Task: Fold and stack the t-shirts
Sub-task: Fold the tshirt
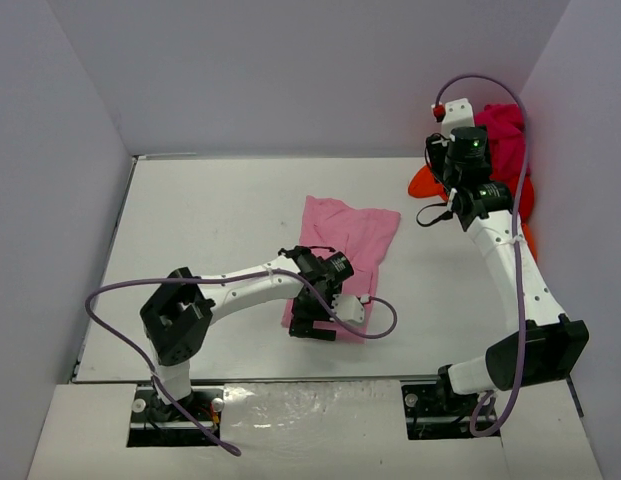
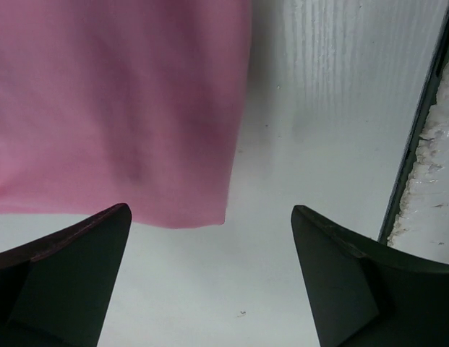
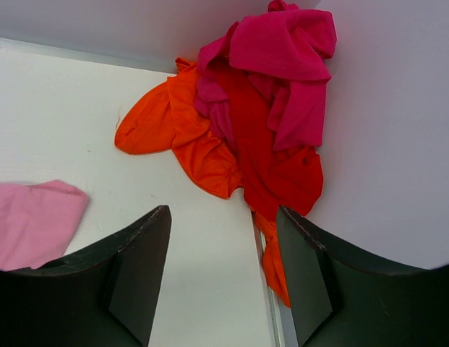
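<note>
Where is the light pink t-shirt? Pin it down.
In the top view the light pink t-shirt lies mid-table, its near edge under the open left pincer, left of the shirt pile in the far right corner.

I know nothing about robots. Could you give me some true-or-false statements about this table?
1. The light pink cloth t-shirt lies on the white table, apart from the other shirts. True.
2. The left gripper is clamped on it. False: its jaws stand open, holding nothing.
3. The orange, red and magenta cloth t-shirts form a neat stack. False: they lie crumpled together in the far right corner.
4. The right gripper, facing that heap, is open and empty. True.
</note>
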You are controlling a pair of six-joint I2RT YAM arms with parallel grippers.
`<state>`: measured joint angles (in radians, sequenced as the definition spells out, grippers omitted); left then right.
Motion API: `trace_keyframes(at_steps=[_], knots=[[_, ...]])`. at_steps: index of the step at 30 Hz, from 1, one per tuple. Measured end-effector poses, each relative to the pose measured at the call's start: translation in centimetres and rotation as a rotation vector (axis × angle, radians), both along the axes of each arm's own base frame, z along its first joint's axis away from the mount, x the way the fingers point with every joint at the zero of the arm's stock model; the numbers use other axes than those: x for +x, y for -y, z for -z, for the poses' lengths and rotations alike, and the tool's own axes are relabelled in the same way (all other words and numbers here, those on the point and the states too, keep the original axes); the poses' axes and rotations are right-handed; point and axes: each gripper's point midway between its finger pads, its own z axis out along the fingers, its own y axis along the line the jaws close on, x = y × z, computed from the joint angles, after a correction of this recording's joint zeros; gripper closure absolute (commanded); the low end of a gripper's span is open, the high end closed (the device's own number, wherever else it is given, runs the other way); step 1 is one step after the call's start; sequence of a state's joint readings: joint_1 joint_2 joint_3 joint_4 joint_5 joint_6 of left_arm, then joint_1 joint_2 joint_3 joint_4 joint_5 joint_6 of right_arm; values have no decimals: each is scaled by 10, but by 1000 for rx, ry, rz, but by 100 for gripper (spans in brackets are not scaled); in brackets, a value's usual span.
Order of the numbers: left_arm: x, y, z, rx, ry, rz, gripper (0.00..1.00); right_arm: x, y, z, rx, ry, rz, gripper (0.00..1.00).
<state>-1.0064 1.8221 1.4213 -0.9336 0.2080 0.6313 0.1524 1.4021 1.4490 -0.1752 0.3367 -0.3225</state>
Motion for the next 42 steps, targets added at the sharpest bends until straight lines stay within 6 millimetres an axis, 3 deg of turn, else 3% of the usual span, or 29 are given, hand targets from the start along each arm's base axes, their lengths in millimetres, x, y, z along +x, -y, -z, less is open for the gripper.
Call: trace_keyframes(at_steps=[6, 11, 14, 19, 23, 25, 29, 32, 42], knots=[[-16, 8, 15, 0, -10, 35, 9, 0, 8, 1, 7, 0, 16, 48], [-23, 15, 32, 10, -32, 54, 10, 5, -5, 9, 47, -22, -54, 58], [-24, 20, 39, 10, -32, 59, 12, 9, -18, 23, 82, -60, -119, 69], [-24, 25, 47, 20, -15, 72, 16, 10, -49, 65, 155, -203, -269, 73], [-21, 28, 48, 17, 3, 74, 27, 2, -76, 107, 220, -359, -391, 73], [-18, 30, 49, 18, 14, 68, 39, -6, -90, 127, 237, -442, -452, 72], [-14, 34, 49, 11, 32, 60, 68, -21, -115, 149, 243, -545, -544, 70], [-9, 37, 49, 3, 54, 60, 100, -32, -130, 159, 230, -589, -591, 70], [-8, 38, 48, 10, 50, 55, 100, -63, -157, 197, 201, -750, -702, 70]])
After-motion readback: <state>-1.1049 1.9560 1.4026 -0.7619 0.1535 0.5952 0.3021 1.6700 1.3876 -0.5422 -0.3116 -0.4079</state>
